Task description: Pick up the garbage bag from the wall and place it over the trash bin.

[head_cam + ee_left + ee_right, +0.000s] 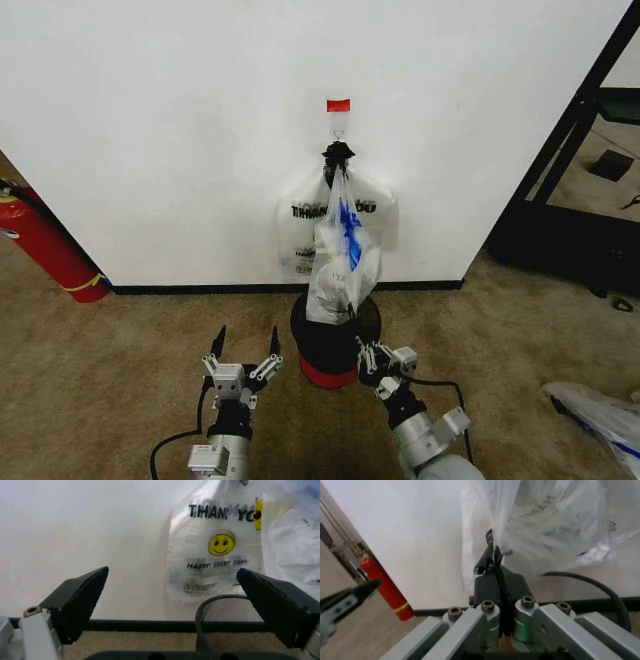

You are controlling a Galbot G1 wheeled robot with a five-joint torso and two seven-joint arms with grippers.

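Garbage bag (pixel 343 262) hangs from hook on wall (pixel 150 120), drooping onto rim of trash bin (pixel 328 350) directly below. Left gripper (pixel 245 345) at bin's 9 o'clock, fingers spread apart. Right gripper (pixel 365 357) at bin's 4 o'clock, fingers pressed together, holding a fold of the garbage bag.

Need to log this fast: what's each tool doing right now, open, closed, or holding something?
Left tool: open, holding nothing, at about rim height beside the trash bin.
Right tool: closed, holding a fold of the plastic, by the bin's rim below the garbage bag.
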